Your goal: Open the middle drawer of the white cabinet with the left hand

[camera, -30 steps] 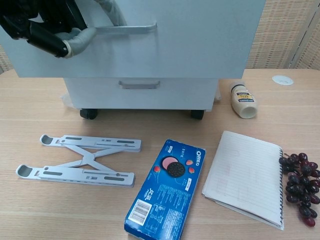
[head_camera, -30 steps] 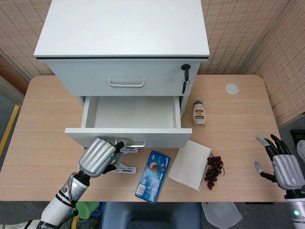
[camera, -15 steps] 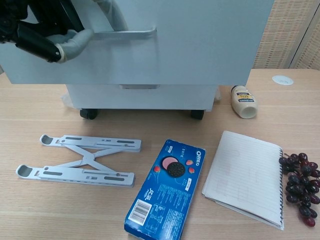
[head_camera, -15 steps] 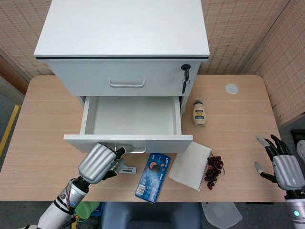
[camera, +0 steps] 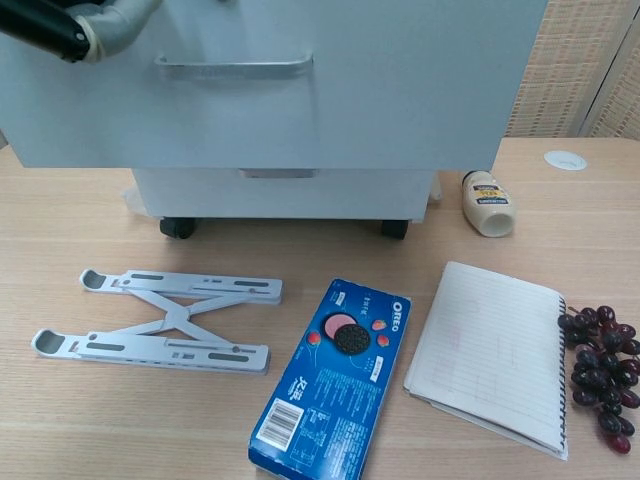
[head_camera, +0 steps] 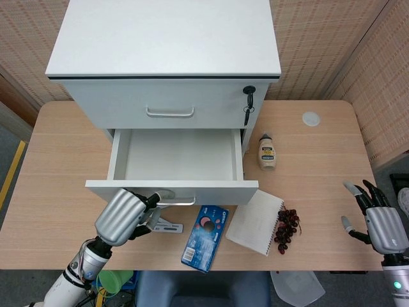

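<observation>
The white cabinet [head_camera: 163,38] stands at the back of the table. Its middle drawer [head_camera: 211,190] is pulled out and its inside shows empty from above. In the chest view the drawer front [camera: 400,80] fills the upper frame, and its metal handle [camera: 235,67] is bare. My left hand [head_camera: 121,216] hovers just left of and above the handle [head_camera: 179,202], holding nothing; only a fingertip of the left hand [camera: 70,20] shows at the chest view's top left corner. Far off at the table's right edge, my right hand [head_camera: 377,220] has its fingers spread.
Below the drawer lie a folding metal stand [camera: 160,320], a blue Oreo box [camera: 335,375], a notebook [camera: 490,355] and dark grapes [camera: 600,360]. A small bottle [camera: 487,202] lies right of the cabinet. A key [head_camera: 248,105] hangs in the top drawer's lock.
The drawer slid out a little further, then stopped. My left hand has let go of the handle and risen a little. The right hand has not moved.
</observation>
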Action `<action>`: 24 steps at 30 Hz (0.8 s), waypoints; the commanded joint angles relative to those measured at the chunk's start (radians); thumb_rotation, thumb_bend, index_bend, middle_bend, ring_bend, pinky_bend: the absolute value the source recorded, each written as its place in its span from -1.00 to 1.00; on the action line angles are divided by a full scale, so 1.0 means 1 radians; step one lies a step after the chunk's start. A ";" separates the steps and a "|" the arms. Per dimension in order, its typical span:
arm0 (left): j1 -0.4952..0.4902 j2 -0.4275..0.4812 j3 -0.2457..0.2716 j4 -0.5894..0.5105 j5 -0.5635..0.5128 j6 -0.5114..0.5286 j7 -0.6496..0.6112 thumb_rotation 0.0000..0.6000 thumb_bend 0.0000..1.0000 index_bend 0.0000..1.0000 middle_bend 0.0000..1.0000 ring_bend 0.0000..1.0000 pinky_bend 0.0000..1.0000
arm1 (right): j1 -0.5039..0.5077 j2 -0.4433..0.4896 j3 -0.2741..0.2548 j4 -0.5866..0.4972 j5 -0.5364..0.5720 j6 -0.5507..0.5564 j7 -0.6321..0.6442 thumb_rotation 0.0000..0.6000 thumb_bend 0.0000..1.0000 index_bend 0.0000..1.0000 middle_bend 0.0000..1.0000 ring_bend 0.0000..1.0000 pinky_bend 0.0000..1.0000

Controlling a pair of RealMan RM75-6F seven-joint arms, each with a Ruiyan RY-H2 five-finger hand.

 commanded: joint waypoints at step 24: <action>0.309 0.082 0.167 0.284 0.173 0.208 -0.051 1.00 0.21 0.45 0.64 0.61 0.99 | 0.024 -0.014 0.008 0.017 0.026 -0.049 0.000 1.00 -0.33 -0.79 -0.64 -0.84 -0.79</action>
